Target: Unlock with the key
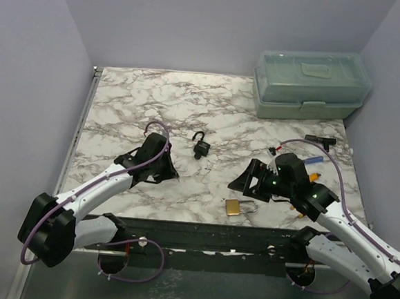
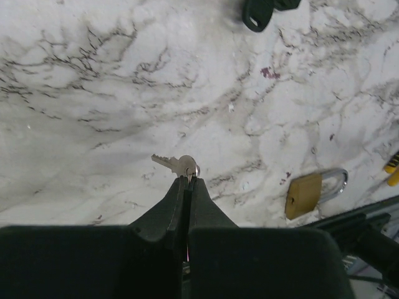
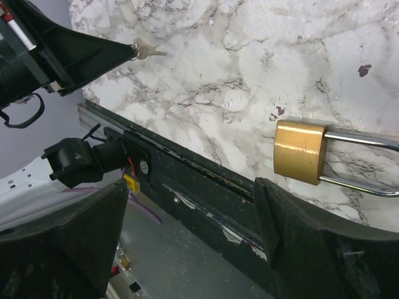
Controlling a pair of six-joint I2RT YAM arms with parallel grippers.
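Left wrist view: my left tool (image 2: pixel 187 182) is pinched together on the bow of the small silver key (image 2: pixel 169 163), blade pointing toward ten o'clock, low over the marble surface (image 2: pixel 93 93). The brass padlock (image 2: pixel 307 194) lies flat at four o'clock from the key, well apart, its shackle seated as far as I can tell. My right tool (image 3: pixel 192 187) hovers near it, jaws spread wide, gripping nothing. I judge the key pickup done; steadying the lock, inserting and turning are left. A black padlock (image 1: pixel 201 146) lies at eleven o'clock from the brass one.
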